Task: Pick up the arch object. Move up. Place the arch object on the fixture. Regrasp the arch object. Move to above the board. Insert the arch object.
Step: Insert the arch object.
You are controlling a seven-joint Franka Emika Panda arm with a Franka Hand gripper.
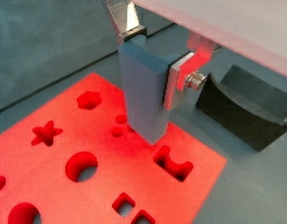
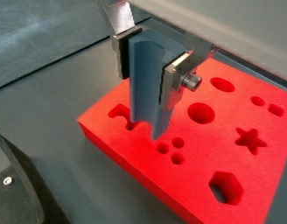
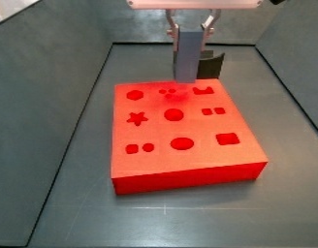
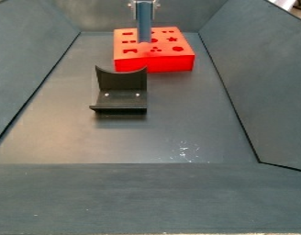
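One end effector [image 1: 154, 66] clamps the smooth blue-grey arch [image 1: 143, 96] upright over the red board [image 3: 188, 160], its lower end beside the arch-shaped recess. The dark fixture [image 4: 118, 89] stands apart on the grey surface [image 4: 140, 138].

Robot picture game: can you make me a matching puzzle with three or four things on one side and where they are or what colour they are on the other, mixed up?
Things:
1. arch object
2. board
3. fixture
4. gripper

Places, colours or states:
A. bright red, with a star and circles cut into its top
B. dark, standing on the grey floor with nothing on it
C. blue-grey, held upright between the fingers
D. above the board, shut on a piece

Pairs: 1-C, 2-A, 3-B, 4-D
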